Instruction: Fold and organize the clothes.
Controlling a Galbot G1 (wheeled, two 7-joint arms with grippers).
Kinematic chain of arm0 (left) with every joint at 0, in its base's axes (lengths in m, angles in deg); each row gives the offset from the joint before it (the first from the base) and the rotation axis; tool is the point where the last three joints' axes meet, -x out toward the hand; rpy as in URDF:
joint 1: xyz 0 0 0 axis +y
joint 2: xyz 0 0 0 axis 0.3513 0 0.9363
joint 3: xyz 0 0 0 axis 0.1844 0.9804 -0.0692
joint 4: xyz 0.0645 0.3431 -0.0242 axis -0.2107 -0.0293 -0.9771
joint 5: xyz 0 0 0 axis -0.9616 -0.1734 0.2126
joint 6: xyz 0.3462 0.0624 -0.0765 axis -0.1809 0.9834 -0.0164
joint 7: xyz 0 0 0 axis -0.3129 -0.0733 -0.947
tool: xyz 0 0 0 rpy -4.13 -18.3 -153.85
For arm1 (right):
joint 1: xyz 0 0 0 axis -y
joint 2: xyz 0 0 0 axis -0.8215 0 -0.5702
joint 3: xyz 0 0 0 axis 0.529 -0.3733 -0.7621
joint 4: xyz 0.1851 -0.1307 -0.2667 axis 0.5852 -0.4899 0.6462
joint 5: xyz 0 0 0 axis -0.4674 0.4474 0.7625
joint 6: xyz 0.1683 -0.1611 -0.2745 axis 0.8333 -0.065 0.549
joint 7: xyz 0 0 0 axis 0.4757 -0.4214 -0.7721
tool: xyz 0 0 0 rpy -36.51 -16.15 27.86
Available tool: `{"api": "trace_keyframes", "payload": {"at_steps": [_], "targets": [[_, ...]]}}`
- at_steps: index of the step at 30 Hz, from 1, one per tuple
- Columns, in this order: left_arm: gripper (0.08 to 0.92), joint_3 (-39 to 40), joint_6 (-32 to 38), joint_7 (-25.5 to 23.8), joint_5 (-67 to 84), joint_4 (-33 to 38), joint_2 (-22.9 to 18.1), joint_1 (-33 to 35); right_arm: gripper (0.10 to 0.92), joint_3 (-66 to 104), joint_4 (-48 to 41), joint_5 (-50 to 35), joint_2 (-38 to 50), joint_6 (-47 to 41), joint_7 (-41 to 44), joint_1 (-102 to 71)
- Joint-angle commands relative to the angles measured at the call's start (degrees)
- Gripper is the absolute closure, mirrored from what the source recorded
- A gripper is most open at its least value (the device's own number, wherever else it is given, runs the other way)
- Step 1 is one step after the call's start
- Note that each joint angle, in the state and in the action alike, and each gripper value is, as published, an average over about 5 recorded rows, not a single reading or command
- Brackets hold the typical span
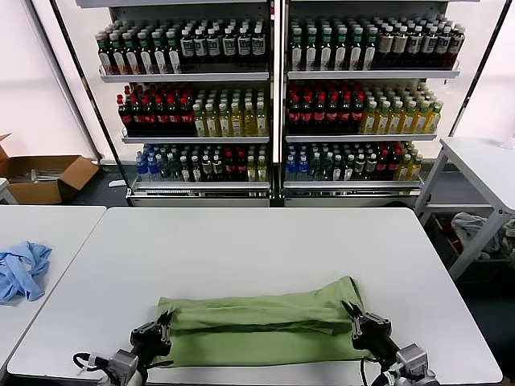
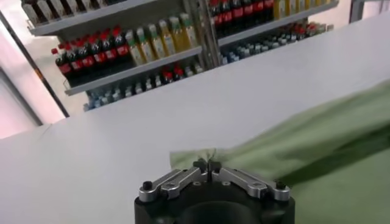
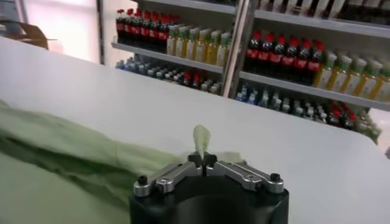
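— Across the near edge of the white table (image 1: pixel 265 241), from where the head camera looks, what have we got?

— A light green shirt (image 1: pixel 265 326) lying in a long band, its long axis running side to side, left to right. It's already doubled over lengthwise, soft and creased, with a rumpled ridge along the far side. The left tool (image 1: pixel 165 320) sits at its left end and the right tool (image 1: pixel 352 314) at its right end, so each arm has its own end of the cloth.

— Anything else about?

— A small blue garment (image 1: pixel 22 269) crumpled on the neighbouring table to the left, well apart, and shelves of bottles (image 1: pixel 273 104) behind.

— And from the left wrist?

— The left tool (image 2: pixel 209 164) has its fingers pressed together on a corner of the shirt (image 2: pixel 317 143); a thin lip of fabric pokes up between them. The cloth stretches away from it in a matte, cottony sheet over the smooth tabletop.

— The right wrist?

— Same story. The right tool (image 3: pixel 203 159) is clamped on the shirt (image 3: pixel 67 149), with a little peak of green standing up just past the fingertips, and the rest trails off in loose folds.

— So the next move?

— I'd guess both tools open and let go of the shirt, then draw back from it.
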Motion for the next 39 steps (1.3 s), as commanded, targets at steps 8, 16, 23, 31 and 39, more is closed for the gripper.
{"api": "trace_keyframes", "payload": {"at_steps": [8, 16, 23, 31, 39], "targets": [[0.703, -1.0, 1.2, 5.4, -2.1, 1.2, -0.2, -1.3, 0.724, -2.3, -0.5, -4.0, -4.6, 0.5, -20.1, -0.4], [0.469, -8.5, -1.6, 5.7, 2.5, 5.5, 1.0, -1.5, 0.508, -0.4, 2.3, -3.9, -5.9, 3.1, -24.3, 1.5], [0.27, -10.4, -1.9, 8.7, 5.3, 11.5, -1.1, 9.0, 0.308, 6.8, 7.3, -2.3, -5.3, 7.1, -18.2, -2.6], [0.178, -4.7, 6.2, 7.9, 5.9, 8.9, -6.0, 14.4, 0.204, 13.5, 1.4, -2.6, -4.4, 23.9, -5.7, -9.4], [0.177, -3.3, 11.1, 5.8, 9.1, 3.5, -8.7, 9.6, 0.203, 14.1, -1.9, -0.2, -6.3, 33.1, -2.6, -16.3]]}}
